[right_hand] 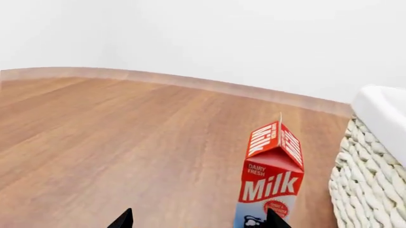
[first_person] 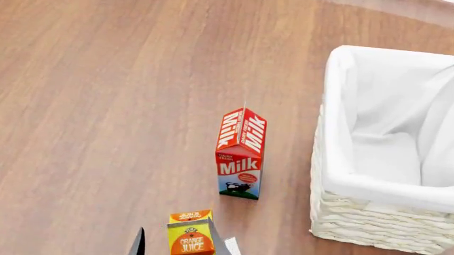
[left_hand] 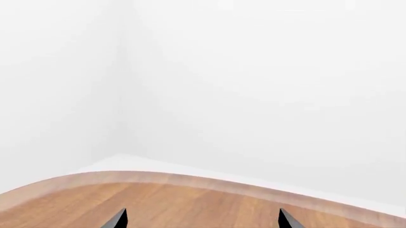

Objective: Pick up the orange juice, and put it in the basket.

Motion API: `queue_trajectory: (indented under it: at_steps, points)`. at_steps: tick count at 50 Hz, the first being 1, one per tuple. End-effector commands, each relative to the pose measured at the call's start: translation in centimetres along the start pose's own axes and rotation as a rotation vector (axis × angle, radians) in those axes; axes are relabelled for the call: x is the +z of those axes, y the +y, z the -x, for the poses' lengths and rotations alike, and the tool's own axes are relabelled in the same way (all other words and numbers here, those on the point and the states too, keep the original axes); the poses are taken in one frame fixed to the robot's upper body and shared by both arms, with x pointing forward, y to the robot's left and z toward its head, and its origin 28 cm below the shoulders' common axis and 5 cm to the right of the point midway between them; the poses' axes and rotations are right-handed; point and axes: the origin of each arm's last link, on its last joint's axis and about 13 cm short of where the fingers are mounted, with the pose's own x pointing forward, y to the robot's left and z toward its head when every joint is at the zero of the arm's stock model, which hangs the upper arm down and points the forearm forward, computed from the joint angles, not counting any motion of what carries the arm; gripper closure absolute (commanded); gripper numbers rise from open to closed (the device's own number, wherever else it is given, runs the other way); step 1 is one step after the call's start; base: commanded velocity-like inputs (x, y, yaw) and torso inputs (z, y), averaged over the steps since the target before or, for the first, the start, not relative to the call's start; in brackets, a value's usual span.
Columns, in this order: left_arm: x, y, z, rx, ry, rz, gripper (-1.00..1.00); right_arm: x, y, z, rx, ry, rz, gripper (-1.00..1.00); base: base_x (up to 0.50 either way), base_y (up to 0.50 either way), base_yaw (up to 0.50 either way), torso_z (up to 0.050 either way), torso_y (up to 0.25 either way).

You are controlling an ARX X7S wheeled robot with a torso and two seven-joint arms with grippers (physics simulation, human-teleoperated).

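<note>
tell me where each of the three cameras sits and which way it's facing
Head view: on the head, facing down at the table, milk carton, orange juice and basket; one dark tool tip shows.
Left wrist view: near the left tool, facing across the table edge to white walls; only fingertips show.
Right wrist view: near the right tool, facing the milk carton and basket; fingertips show.
Shared: head and right wrist views both show milk carton and basket.

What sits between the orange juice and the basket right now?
In the head view, the orange juice stands at the near edge and the basket to its far right. The Milk carton stands farther out, beside the direct line, so it needs some clearance.
</note>
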Motion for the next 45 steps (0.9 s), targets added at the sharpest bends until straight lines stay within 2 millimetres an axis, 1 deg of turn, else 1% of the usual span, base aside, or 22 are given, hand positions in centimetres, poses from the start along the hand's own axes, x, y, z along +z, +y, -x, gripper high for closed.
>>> queue_trajectory:
  at_steps: [1,10,16,24,32,45]
  points:
    - [-0.1,0.0,0.0,-0.001,0.001,0.000,-1.00,-1.1,0.1,-0.4,-0.010,0.031,0.012,-1.00,0.00,0.00,0.00,0.000,0.000]
    - [-0.1,0.0,0.1,-0.002,0.001,0.000,-1.00,-1.4,0.0,-0.3,-0.035,0.047,0.002,-1.00,0.00,0.00,0.00,0.000,0.000]
    - [0.0,0.0,0.1,0.001,0.001,-0.002,-1.00,-1.8,0.5,-0.1,-0.042,0.068,0.006,-1.00,0.00,0.00,0.00,0.000,0.000]
    - [0.0,0.0,0.0,0.001,0.000,-0.002,-1.00,-2.2,0.4,-0.2,-0.072,0.091,0.002,-1.00,0.00,0.00,0.00,0.000,0.000]
    - [0.0,0.0,0.0,0.000,-0.002,-0.001,-1.00,-2.9,0.5,-0.4,-0.085,0.113,0.000,-1.00,0.00,0.00,0.00,0.000,0.000]
    - [0.0,0.1,0.1,0.001,-0.004,0.001,-1.00,-3.1,0.5,-1.2,-0.073,0.118,0.000,-1.00,0.00,0.00,0.00,0.000,0.000]
